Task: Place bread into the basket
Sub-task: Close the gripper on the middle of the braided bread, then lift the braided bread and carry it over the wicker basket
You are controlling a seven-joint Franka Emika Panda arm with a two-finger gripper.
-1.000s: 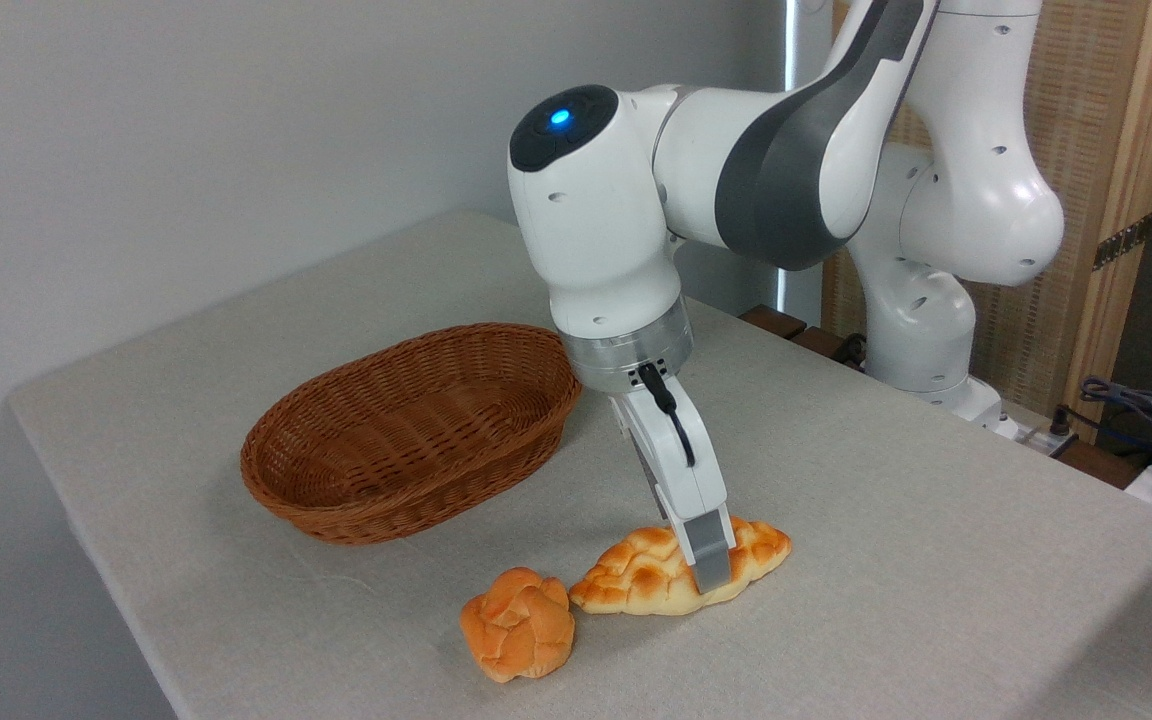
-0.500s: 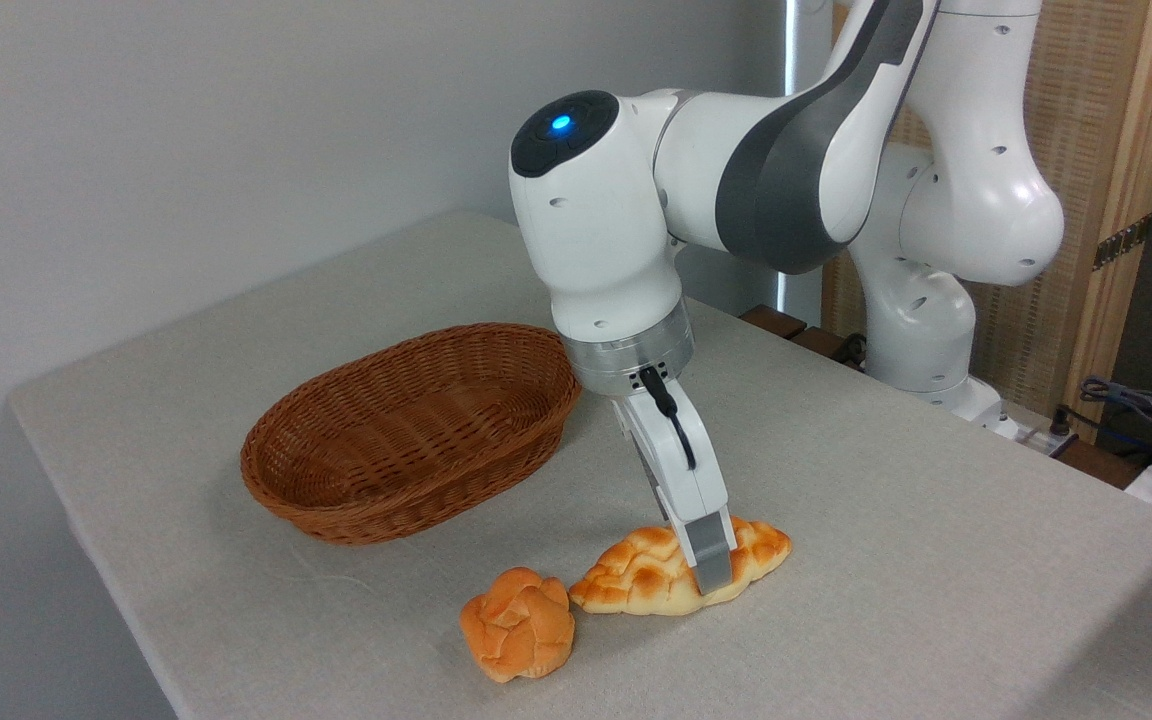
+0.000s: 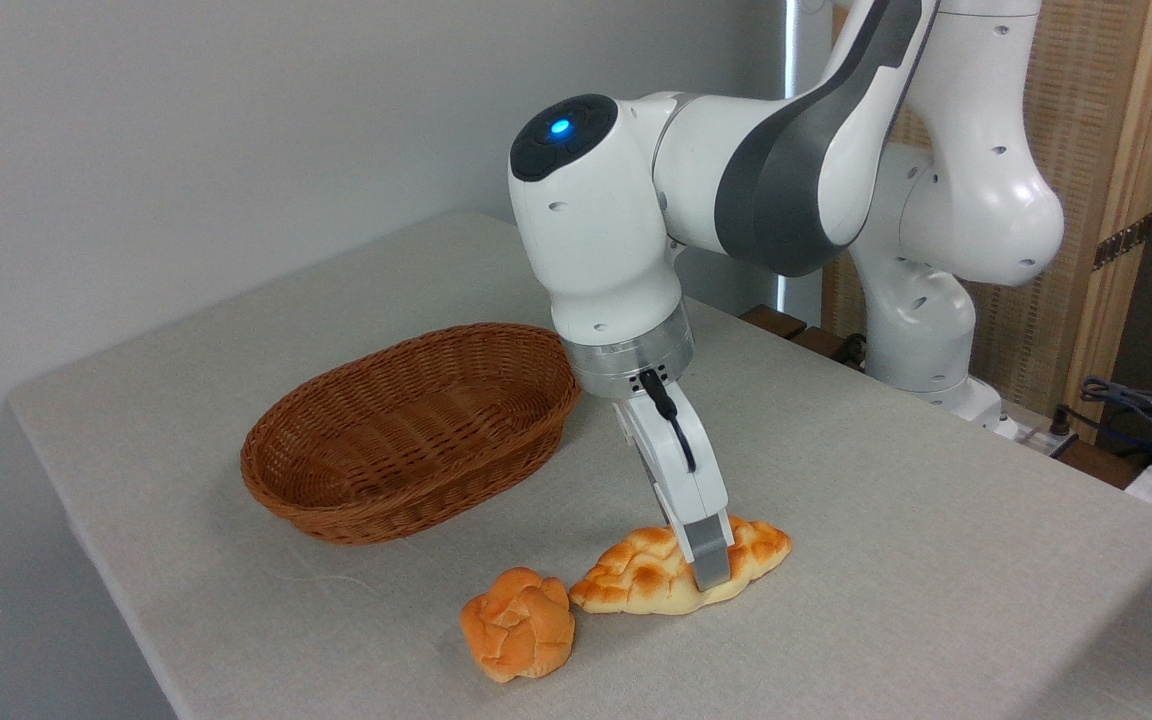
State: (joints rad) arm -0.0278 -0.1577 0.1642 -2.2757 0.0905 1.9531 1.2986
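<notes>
The bread (image 3: 636, 575), a long braided loaf with toasted patches, lies on the table near the front. My gripper (image 3: 704, 560) comes down on its right half, tilted, with the jaws astride the loaf. The near finger (image 3: 708, 562) lies flat against the loaf's front side, and the far finger is hidden behind it. The bread still rests on the cloth. The basket (image 3: 336, 500), oval and of reddish-brown wicker, stands empty to the left, a short way from the loaf.
A small round orange bun (image 3: 519, 623) sits just left of the loaf's pointed end, almost touching it. The table top runs on below both. The arm's base (image 3: 926, 330) and some cables (image 3: 1136, 410) are at the back right.
The arm's wrist housing has dipped and tilted slightly while the finger has crept up a few pixels. Bread, bun and basket have not moved.
</notes>
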